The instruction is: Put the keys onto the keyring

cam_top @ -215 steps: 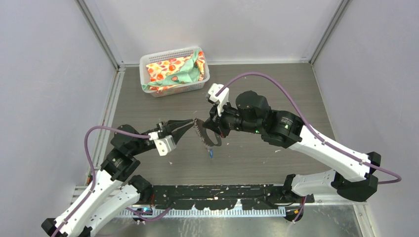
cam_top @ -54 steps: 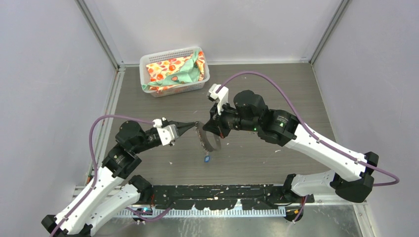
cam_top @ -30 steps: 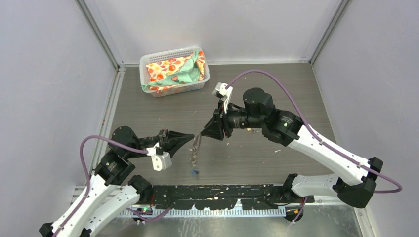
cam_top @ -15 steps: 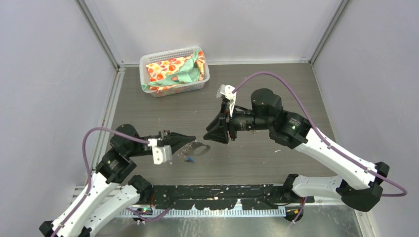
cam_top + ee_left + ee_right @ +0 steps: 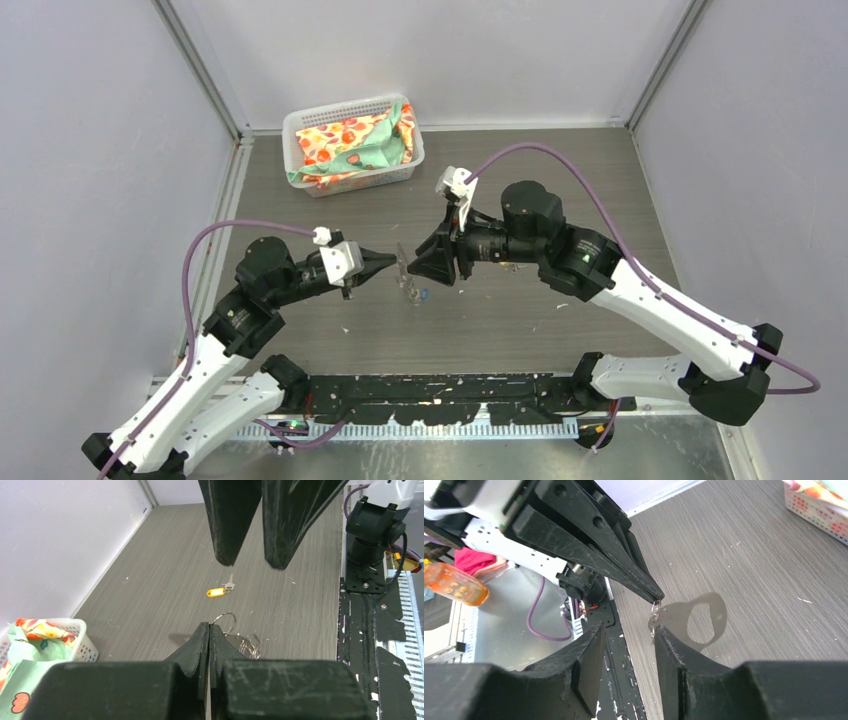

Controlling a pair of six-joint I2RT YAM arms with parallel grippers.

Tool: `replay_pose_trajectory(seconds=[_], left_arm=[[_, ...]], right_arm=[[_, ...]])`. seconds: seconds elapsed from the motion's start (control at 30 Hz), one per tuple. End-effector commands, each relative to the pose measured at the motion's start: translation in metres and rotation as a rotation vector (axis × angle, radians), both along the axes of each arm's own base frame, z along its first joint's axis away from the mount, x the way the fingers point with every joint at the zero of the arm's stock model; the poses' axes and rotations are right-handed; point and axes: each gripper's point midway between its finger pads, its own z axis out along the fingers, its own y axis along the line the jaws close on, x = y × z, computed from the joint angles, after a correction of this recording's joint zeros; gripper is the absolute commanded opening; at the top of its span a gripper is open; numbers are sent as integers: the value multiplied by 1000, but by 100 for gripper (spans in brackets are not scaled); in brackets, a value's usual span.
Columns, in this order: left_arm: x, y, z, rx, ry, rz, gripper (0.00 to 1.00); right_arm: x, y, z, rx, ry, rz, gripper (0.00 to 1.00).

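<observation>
Keyring (image 5: 654,619) clamped in left pincer (image 5: 209,628), right pincer (image 5: 629,628) apart just beside, yellow-headed key (image 5: 216,592) on table (image 5: 150,580)

Far back on my gray table (image 5: 620,170) I see a white basket (image 5: 355,180) with a bright orange and green cloth (image 5: 355,140) stuffed inside it.

Left hand (image 5: 656,596) pinches the dangling keyring (image 5: 653,619); right hand (image 5: 629,630) gapes just beside it
</observation>
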Motion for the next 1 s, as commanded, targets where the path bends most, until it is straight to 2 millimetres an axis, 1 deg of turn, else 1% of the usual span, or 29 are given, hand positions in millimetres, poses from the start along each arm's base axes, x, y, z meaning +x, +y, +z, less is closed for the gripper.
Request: replay_pose_trajectory(seconds=[0.0,0.1,0.33,0.5,0.63,0.77,0.87,0.97], left_arm=[[5,4,28,-64,-56,48,0],[7,5,29,-74,-37,60,1],[5,3,28,-93,6,54,0],[4,2,30,-104,17,50,0],[5,3,33,-108,13,57,1],[3,2,34,-110,12,46,0],[2,2,33,-109,13,40,0],[-1,2,34,-109,3,29,0]], right_arm=[[9,8,10,9,-36,-34,44],[12,14,3,-9,-43,-49,41],[16,19,1,-3,-82,-84,36],[16,27,-9,-30,-84,-80,36],[19,30,-18,-74,-93,-96,36],[21,32,-21,-97,-119,-119,35],[25,33,-22,-111,-140,-146,29],[27,31,-20,-111,-160,-174,19]])
